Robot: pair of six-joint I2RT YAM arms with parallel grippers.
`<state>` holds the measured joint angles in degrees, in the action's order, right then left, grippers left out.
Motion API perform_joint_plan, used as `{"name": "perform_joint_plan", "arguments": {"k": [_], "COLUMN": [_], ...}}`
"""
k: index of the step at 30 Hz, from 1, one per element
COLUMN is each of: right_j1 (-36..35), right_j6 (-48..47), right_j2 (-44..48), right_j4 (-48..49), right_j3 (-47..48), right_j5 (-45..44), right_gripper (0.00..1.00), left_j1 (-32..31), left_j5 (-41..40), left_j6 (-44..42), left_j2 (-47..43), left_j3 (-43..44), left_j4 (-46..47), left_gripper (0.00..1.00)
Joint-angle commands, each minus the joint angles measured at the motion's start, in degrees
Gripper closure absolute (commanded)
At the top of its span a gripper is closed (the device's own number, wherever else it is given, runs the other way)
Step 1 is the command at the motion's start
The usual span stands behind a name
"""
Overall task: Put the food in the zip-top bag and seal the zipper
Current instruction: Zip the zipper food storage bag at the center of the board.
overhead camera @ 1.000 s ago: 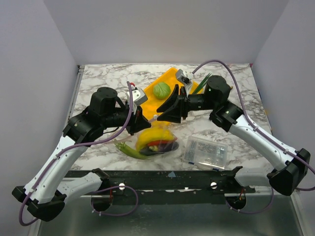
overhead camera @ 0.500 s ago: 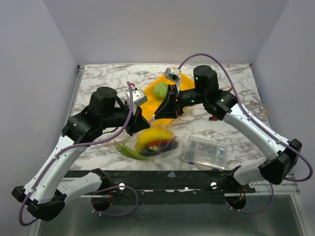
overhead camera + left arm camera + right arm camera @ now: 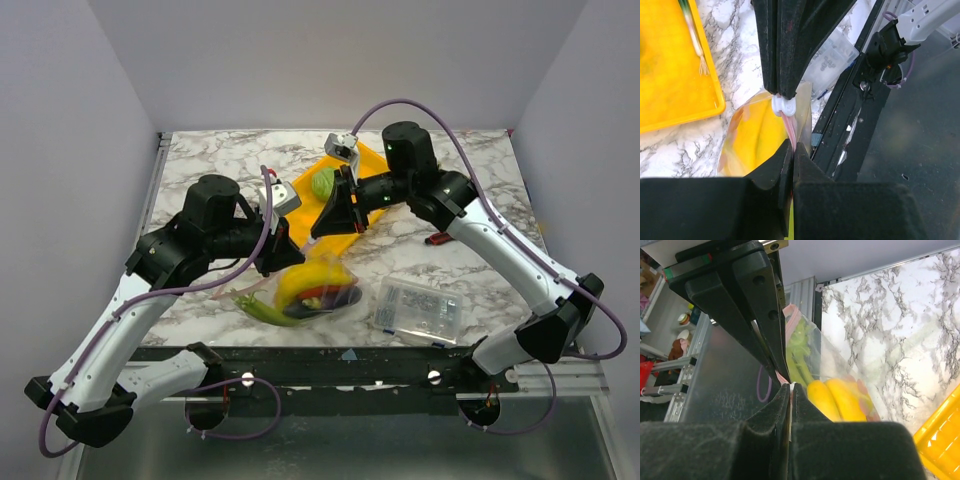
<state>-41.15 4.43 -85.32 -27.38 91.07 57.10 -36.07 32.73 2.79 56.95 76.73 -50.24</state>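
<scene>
Bag (image 3: 320, 295) — bananas (image 3: 840, 397) inside — is seen at lower centre of the top view, below a tray (image 3: 670, 95). Its zipper (image 3: 789, 125) is clamped by left gripper (image 3: 791, 147) and right gripper (image 3: 790, 386) — jaws together.

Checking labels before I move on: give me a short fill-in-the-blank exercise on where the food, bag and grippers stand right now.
1. The yellow bananas lie inside the clear ___.
2. The left gripper and the right gripper are both ___ on the pink zipper.
3. The white-green leek lies on the yellow ___.
4. In the top view, the clear box of small parts sits to the ___ of the bag.
Missing words: zip-top bag; shut; tray; right.
</scene>
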Motion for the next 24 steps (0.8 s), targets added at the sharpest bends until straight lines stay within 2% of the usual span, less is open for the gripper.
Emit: {"name": "perform_joint_plan", "arguments": {"k": [1,7,17,18,24], "right_j1": [-2.1,-4.1,-8.6,-8.6,-7.6], "right_j6": [-3.4,-6.5,-4.7,-4.6,-3.0], "right_j2": [-1.6,-3.1,-4.8,-4.0,0.5], "right_j4": [-6.0,-9.7,-7.5,-6.6,-7.6], "right_j3": [2.9,4.8,4.9,4.2,2.5], "right_j5": [1.1,0.3,-1.3,-2.1,-9.1], "right_gripper": [0.97,0.99,1.00,0.99,0.76], "left_j1": [0.1,0.0,0.1,0.1,0.1], "left_j5": [2.2,1.7,1.3,1.4,1.3], "left_j6": [-0.9,-0.6,0.1,0.1,-0.7], "left_j2": [0.4,0.6,0.2,0.2,-0.5], "left_j3": [2.7,2.9,3.0,2.8,1.2], "left_j4": [1.3,1.6,2.2,2.0,1.4], "left_gripper": [1.00,1.00,1.00,1.00,1.00]}}
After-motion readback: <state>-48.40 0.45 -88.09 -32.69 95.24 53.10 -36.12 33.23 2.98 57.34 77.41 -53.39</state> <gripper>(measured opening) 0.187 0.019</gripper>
